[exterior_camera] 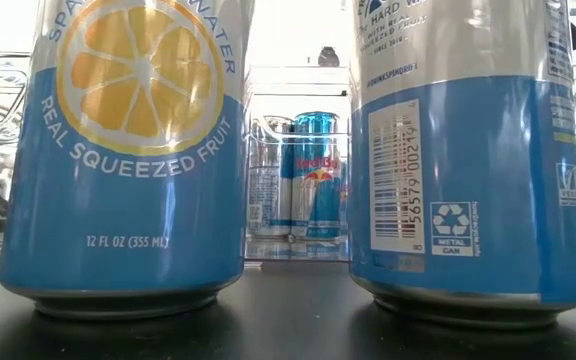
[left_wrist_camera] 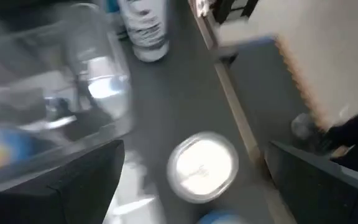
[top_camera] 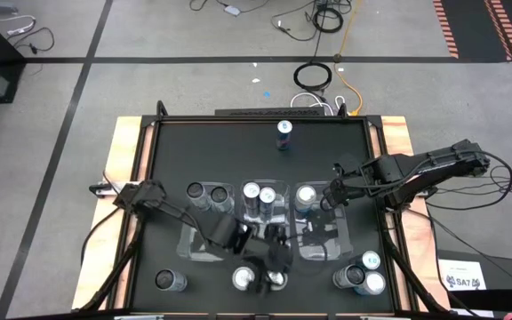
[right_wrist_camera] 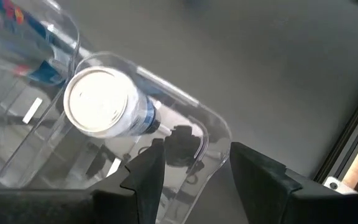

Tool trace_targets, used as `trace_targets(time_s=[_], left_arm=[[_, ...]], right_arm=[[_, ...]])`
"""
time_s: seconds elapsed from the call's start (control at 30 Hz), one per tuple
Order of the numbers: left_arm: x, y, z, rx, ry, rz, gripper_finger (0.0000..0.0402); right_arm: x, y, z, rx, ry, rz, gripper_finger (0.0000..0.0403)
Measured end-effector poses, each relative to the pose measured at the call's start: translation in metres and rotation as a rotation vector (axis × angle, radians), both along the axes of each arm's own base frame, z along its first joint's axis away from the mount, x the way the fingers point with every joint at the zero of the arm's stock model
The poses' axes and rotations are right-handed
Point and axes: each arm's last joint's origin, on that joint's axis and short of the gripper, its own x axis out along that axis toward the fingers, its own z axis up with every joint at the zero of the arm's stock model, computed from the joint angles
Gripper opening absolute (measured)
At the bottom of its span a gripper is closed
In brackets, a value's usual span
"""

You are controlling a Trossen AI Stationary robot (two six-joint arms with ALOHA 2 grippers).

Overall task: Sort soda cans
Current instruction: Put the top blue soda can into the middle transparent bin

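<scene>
The soda cans [top_camera: 264,204] are standing upright across the black table [top_camera: 172,151], most of them gathered in the lower half of the high view. Three clear bins [top_camera: 194,249] are sitting side by side at the centre: two dark-topped cans [top_camera: 206,195] are standing in the left bin, two silver-topped ones in the middle bin, and one can [top_camera: 307,196] in the far end of the right bin [top_camera: 332,252]. A single blue can [top_camera: 284,133] is standing alone near the top centre of the table, well apart from the rest. Along the lower edge, one dark can [top_camera: 170,282] is sitting at lower left, two cans [top_camera: 256,280] at lower centre, and three cans [top_camera: 363,275] clustered at lower right. In the low view, two big blue cans [exterior_camera: 128,150] are filling the foreground, with slim blue-and-silver cans [exterior_camera: 313,175] showing between them inside a clear bin. The left gripper [top_camera: 269,258] is hovering at lower centre with its fingers spread wide and nothing between them, just above the two cans there. The right gripper [top_camera: 323,218] is hanging over the right bin, its fingers partly apart and empty, near the can in that bin.
</scene>
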Motion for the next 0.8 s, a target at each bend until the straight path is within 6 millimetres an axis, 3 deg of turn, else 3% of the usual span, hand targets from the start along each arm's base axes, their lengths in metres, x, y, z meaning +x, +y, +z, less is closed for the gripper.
trace_targets(time_s=[0.2,0.3,0.4,0.53,0.8], left_arm=[[-0.021,0.045,0.045,0.101,-0.07,0.098,0.0397],[-0.032,0.079,0.064,0.147,-0.067,0.182,0.0397],[-0.037,0.114,0.077,0.1,-0.069,0.138,0.0397],[-0.038,0.159,0.088,-0.001,-0.094,0.036,0.0397],[-0.04,0.283,0.086,-0.103,-0.189,0.084,0.0397]], right_arm=[[0.002,0.002,0.0,0.046,-0.014,0.023,0.0173],[0.006,0.003,0.001,0.053,-0.05,0.029,0.0173],[0.011,0.004,0.002,0.061,-0.102,0.04,0.0173],[0.019,0.006,0.006,0.081,-0.197,0.039,0.0173],[0.037,0.009,0.016,0.125,-0.413,0.033,0.0173]])
